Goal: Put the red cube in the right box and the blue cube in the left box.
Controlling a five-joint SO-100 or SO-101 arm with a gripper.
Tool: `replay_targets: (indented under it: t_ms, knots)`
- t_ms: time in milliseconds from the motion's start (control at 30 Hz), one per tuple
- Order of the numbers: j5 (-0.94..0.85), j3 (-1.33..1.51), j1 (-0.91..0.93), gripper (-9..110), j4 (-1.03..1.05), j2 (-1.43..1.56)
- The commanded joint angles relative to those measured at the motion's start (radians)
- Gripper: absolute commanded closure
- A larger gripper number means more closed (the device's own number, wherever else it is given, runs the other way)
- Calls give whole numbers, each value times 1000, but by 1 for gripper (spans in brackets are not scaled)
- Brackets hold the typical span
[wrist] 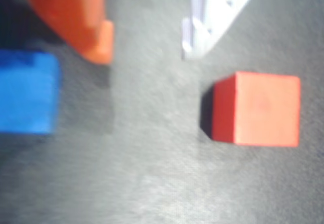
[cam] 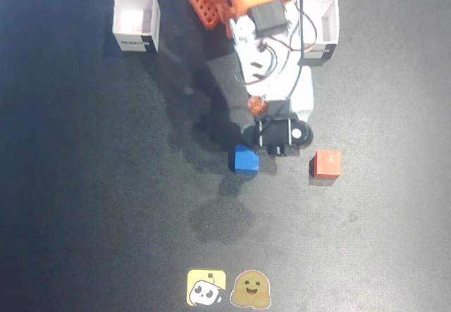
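Fixed view, arm: the orange-and-white arm reaches down the picture from the top edge, over a dark table.
Fixed view, gripper: the gripper hangs low between the two cubes, its black wrist part just above them; from here I cannot make out the fingers.
Fixed view, blue cube: the blue cube sits just left of the gripper, close against the black wrist part.
Fixed view, red cube: the red cube rests on the table to the gripper's right, apart from it.
Fixed view, boxes: one white box stands far up and left of the gripper; another white box is up and right, partly behind the arm.
Fixed view, stickers: two cartoon stickers lie well below the gripper at the bottom edge.
Wrist view, gripper: an orange finger and a white finger come in from the top, slightly open with bare table between them, gripping nothing.
Wrist view, blue cube: blurred, at the left edge, just below and outside the orange finger.
Wrist view, red cube: below and right of the white finger, flat on the table, not touched.
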Motion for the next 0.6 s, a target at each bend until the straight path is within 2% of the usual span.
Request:
replay_targets:
  t_ms: [0, 300, 567]
  knots:
    - [28, -78, -25, 90, -48, -49]
    - [63, -110, -69, 86, -176, -176]
    - [115, -213, -117, 84, -172, -305]
